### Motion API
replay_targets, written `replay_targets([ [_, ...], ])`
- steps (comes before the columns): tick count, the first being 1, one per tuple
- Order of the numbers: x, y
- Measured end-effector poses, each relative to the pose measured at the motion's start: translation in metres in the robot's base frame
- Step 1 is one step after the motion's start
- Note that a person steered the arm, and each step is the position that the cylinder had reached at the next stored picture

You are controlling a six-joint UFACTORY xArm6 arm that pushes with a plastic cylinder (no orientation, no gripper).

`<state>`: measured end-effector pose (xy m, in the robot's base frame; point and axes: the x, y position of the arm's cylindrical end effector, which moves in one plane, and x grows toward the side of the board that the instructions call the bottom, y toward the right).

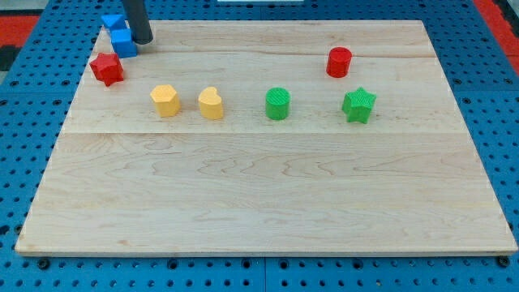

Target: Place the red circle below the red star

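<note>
The red circle point(339, 62) stands at the view's upper right of the wooden board point(268, 186). The red star point(107, 68) lies at the view's upper left, near the board's left edge. My tip point(142, 40) is at the view's top left, just right of a blue block point(119, 34) and above and to the right of the red star. The tip is far from the red circle, across the board's width.
A yellow hexagon point(165, 100) and a yellow heart point(211, 103) lie left of centre. A green circle point(277, 104) and a green star point(358, 105) lie to the right, the star just below the red circle. Blue pegboard surrounds the board.
</note>
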<state>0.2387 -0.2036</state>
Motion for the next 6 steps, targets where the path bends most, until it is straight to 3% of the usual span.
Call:
replay_targets([
  [2,0.005,-0.011],
  [3,0.011,0.027],
  [4,0.004,0.114],
  [6,0.004,0.383],
])
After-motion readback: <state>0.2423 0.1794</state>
